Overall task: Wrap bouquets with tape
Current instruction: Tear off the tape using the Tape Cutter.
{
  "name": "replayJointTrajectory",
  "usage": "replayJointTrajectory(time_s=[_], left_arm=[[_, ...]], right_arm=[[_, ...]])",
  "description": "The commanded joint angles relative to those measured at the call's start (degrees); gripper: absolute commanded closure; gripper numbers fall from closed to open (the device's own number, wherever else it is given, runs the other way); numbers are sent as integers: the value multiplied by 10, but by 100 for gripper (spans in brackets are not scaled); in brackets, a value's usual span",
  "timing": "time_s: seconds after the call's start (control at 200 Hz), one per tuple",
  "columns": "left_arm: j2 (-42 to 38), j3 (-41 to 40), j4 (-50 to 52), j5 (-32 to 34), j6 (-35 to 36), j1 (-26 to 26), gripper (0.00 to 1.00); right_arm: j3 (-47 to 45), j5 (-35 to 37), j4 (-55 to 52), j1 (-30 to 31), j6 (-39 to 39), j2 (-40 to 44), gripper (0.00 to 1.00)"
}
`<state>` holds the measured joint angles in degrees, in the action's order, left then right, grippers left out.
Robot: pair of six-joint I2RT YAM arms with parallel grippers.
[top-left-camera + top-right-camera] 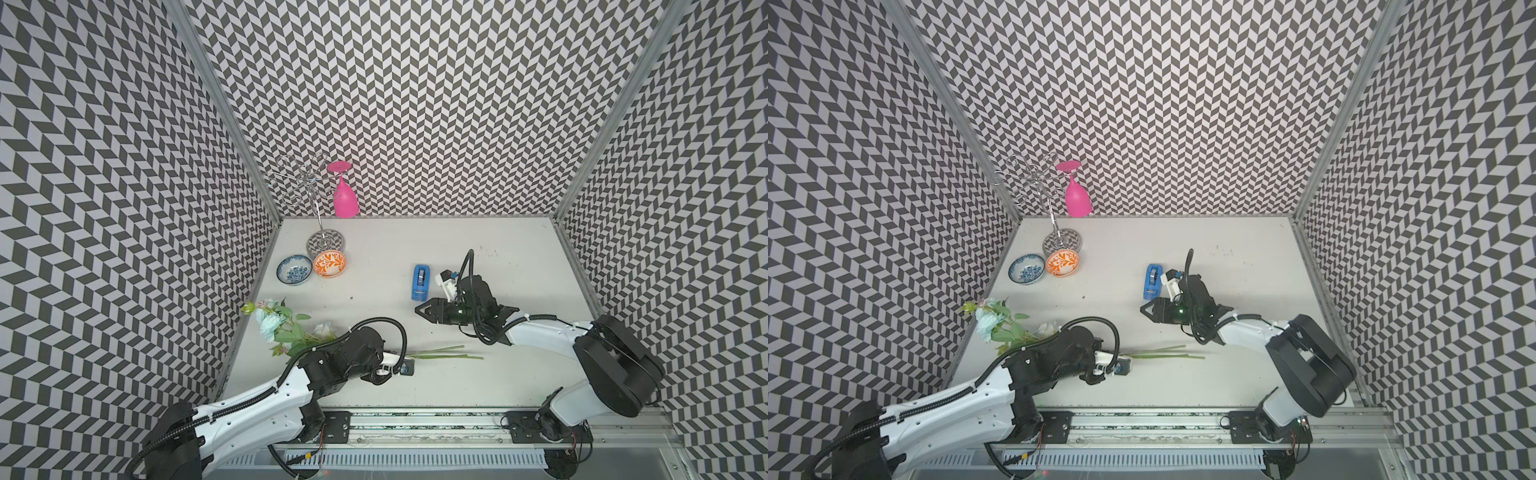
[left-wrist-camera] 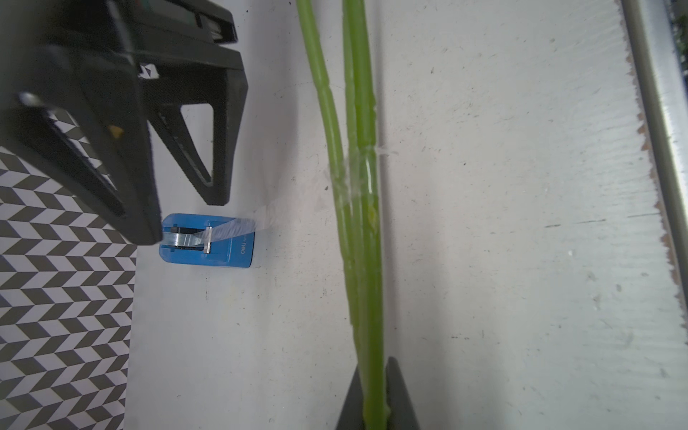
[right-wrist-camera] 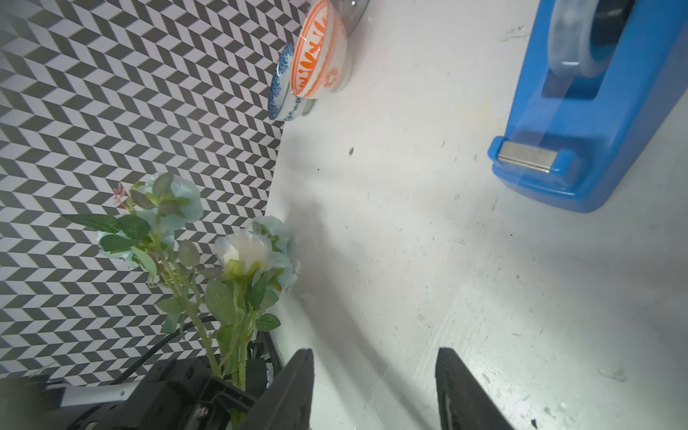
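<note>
The left gripper (image 2: 376, 394) has its fingers closed tight on the green stems of the bouquet (image 1: 286, 328), which is held roughly level above the desk (image 1: 498, 374) with its long axis running across it: the pale blooms by the patterned side wall on the left arm's side, the bare stem ends (image 1: 461, 352) pointing toward the right arm's side; in the left wrist view a strip of clear tape (image 2: 260, 219) stretches from the blue tape dispenser (image 2: 208, 240) to the stems and already sits around them at one spot, so the strip looks uncut between the dispenser and the stems; the dispenser stands farther back on the desk, well apart from the stems, its long axis running front to back, roughly square to them; the right gripper (image 1: 420, 309) hangs just in front of the dispenser's near end, between it and the stems, its fingers part open with nothing between them, as the right wrist view shows; the right arm is clearly the nearer to both the dispenser and the taut strip, so the next move, probably taking hold of the strip or tearing it against the cutter, falls to it while the left arm holds the stems
</note>
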<state>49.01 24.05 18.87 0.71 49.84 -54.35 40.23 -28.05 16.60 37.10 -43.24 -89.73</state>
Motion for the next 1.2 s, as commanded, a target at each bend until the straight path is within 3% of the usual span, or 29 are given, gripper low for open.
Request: replayJointTrajectory(time_s=[0.0, 0.521, 0.901, 1.001, 1.146, 1.197], left_arm=[[17, 5, -28, 7, 5, -2, 100], [20, -7, -45, 17, 6, 3, 100], [6, -8, -45, 19, 3, 4, 100], [2, -9, -46, 18, 3, 4, 100], [2, -9, -46, 19, 3, 4, 100], [1, -8, -46, 21, 3, 4, 100]], right_arm=[[16, 8, 67, -8, -18, -28, 48], [76, 26, 104, -31, -21, -152, 59], [79, 35, 128, -34, -40, -187, 68], [77, 41, 139, -34, -44, -190, 75], [78, 54, 128, -34, -46, -193, 99], [74, 54, 129, -34, -51, -196, 100]])
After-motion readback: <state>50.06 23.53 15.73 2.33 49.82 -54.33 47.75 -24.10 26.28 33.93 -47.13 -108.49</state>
